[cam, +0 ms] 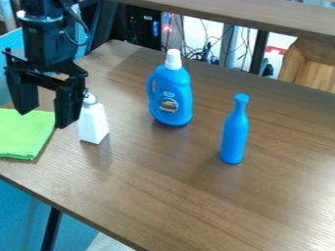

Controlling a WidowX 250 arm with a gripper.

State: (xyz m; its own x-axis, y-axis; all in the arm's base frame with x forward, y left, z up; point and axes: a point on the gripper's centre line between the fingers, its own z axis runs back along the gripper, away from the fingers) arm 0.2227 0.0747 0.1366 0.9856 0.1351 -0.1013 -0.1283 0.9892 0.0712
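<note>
My gripper (43,117) hangs at the upper left with its two fingers spread apart, nothing between them. Its right finger stands just left of a white shaker bottle (93,123) with a silvery cap, partly overlapping it in the view; whether they touch I cannot tell. A green cloth (26,135) lies flat below and behind the fingers at the left. Upright near the middle is a blue detergent bottle (171,95) with a white cap and a side handle. Farther right, a slim blue bottle (234,135) stands upright.
All of these are on a brown wooden table (196,206), whose front edge slants from the left down to the bottom. Beyond its back edge are cables, a dark box (142,27), a raised shelf board (262,17) and a wooden piece (311,63) at the right.
</note>
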